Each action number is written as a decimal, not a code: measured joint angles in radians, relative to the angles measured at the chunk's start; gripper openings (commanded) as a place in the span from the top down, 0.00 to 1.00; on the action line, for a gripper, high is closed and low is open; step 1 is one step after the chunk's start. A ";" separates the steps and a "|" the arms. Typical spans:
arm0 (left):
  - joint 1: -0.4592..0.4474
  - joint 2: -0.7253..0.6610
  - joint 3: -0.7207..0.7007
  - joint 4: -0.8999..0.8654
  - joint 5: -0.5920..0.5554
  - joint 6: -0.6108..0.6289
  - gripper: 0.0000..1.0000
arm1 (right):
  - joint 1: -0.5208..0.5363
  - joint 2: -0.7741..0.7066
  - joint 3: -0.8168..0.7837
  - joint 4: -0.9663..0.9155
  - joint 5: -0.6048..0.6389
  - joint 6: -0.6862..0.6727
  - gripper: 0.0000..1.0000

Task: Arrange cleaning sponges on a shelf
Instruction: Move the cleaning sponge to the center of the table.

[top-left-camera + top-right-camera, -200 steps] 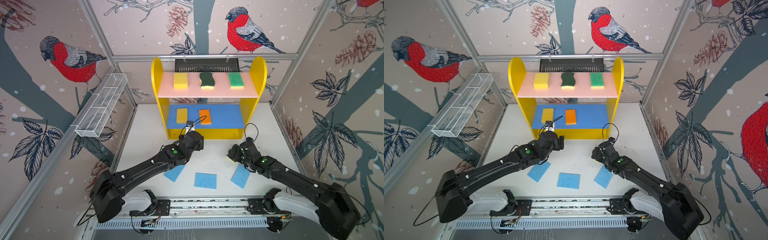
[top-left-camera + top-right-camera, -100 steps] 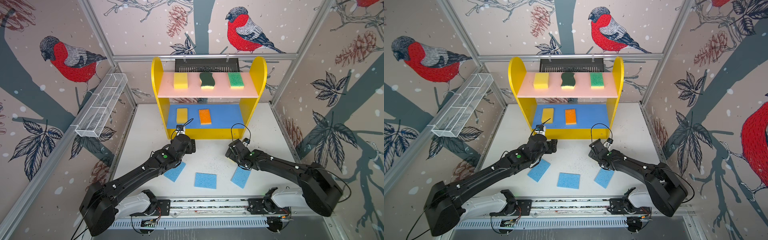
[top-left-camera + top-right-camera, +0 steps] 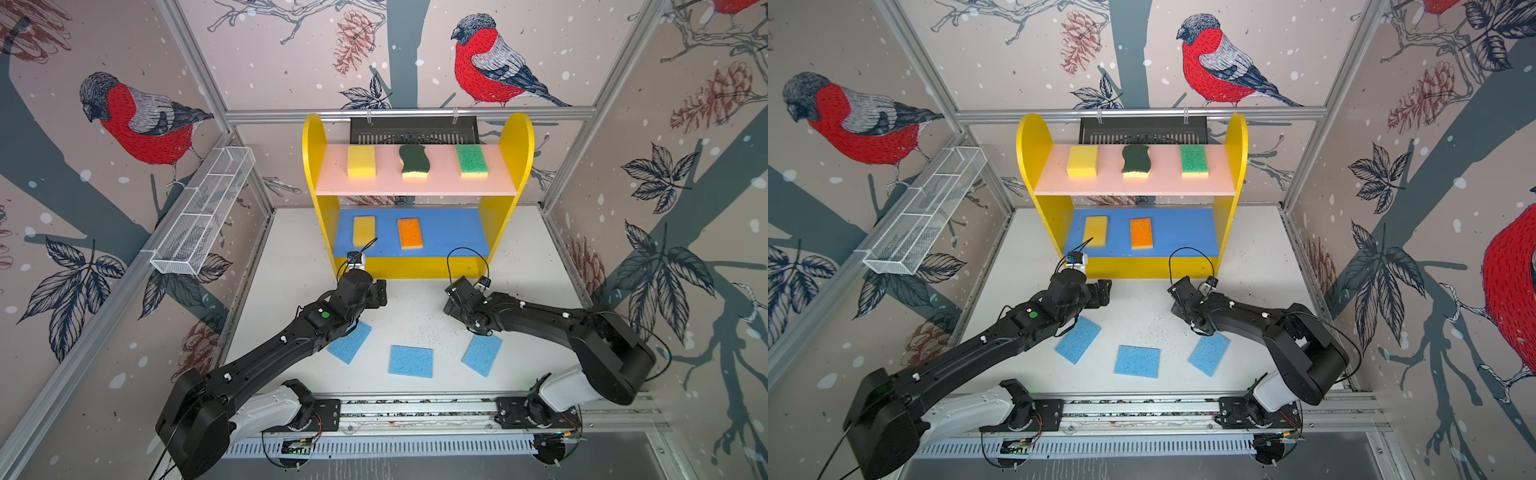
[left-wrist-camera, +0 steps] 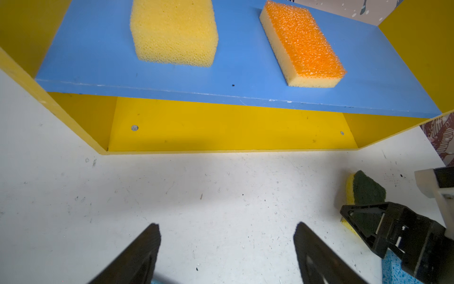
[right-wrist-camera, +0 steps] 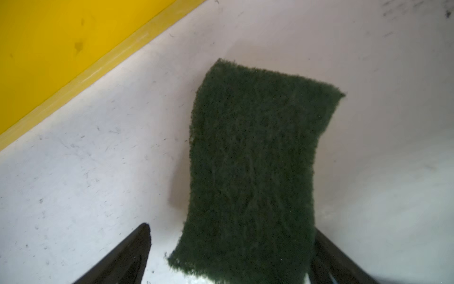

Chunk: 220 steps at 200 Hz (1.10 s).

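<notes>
**Wavy sponge flat on the table between open jaws, not gripped**

At the back of the white table (image 3: 415, 303), against the wall: the shelf (image 3: 505, 216), open front toward the arms. Carries three sponges on the pink upper board, each lengthwise front to back: yellow block sponge (image 3: 360, 161), wavy dark-green sponge (image 3: 414, 160), bright-green-topped sponge (image 3: 471, 160). Holds two more on the blue middle board, also lengthwise front to back: second yellow block sponge (image 3: 364, 231), orange-topped sponge (image 3: 410, 233).

Well above the table before the shelf: the left gripper (image 4: 226, 228), jaws spread wide, empty, aimed at the bottom level. Near it: the right gripper (image 5: 231, 228), equally wide, clamping nothing.

Nearer the arm bases, flat and apart: left light-blue sponge (image 3: 349, 341) and right light-blue sponge (image 3: 482, 355), both askew; middle light-blue sponge (image 3: 411, 360), lengthwise along the shelf front.

Between the right gripper's jaws: the second wavy sponge (image 5: 258, 159), on the table near the shelf, dark-green face up. Points its long axis straight away from that gripper, slanted to the shelf's front edge. Sits right at one finger, contact unclear; stands clear of the other. Hidden in both top views.
</notes>
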 measured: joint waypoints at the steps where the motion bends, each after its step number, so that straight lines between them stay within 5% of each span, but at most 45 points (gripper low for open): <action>1: 0.002 0.000 -0.001 0.000 0.003 0.000 0.14 | 0.000 0.002 0.002 0.000 0.001 0.000 0.05; 108: 0.108 0.008 -0.046 0.067 0.153 -0.001 0.16 | -0.011 0.084 0.049 -0.028 0.090 0.015 0.16; 220: 0.117 -0.031 -0.068 0.066 0.160 -0.010 0.18 | 0.039 0.105 0.071 -0.048 0.084 -0.038 0.24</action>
